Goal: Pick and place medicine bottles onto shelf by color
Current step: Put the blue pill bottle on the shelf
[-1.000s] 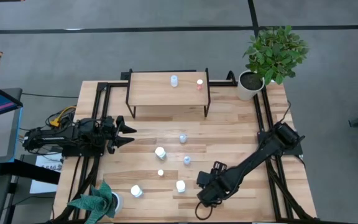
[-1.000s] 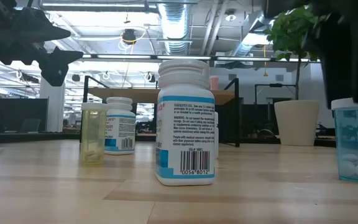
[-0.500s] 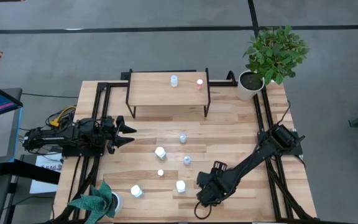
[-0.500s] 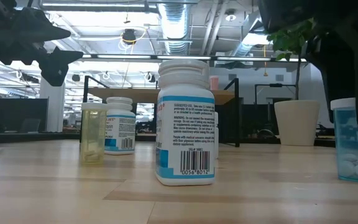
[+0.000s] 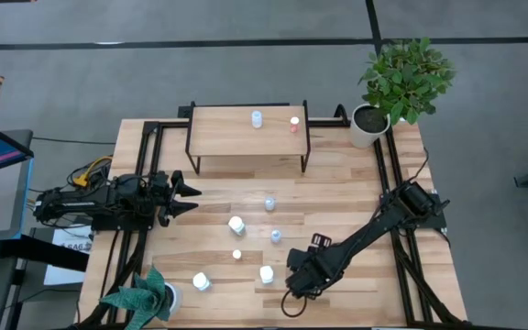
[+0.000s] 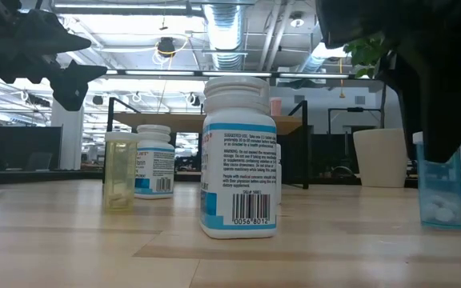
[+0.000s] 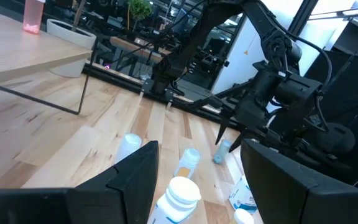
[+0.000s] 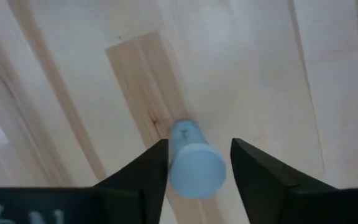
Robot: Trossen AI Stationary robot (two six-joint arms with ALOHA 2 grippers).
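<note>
My right claw [image 8: 194, 163] hangs low over the near part of the surface [image 5: 356, 183], fingers spread, with a pale-blue bottle [image 8: 194, 163] standing between them; the left finger touches it. From the side, that bottle [image 6: 440, 192] stands upright on the wood. A white bottle [image 5: 266, 274] stands just beside the claw. My left claw [image 5: 189, 200] waits open at the surface's left side. The shelf [image 5: 247, 131] at the far edge carries a pale-blue bottle [image 5: 257, 118] and an orange-topped one [image 5: 294, 123].

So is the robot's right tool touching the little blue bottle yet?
Touching. The right wrist view shows the left finger of the open right tool against the small pale-blue plastic bottle.
</note>
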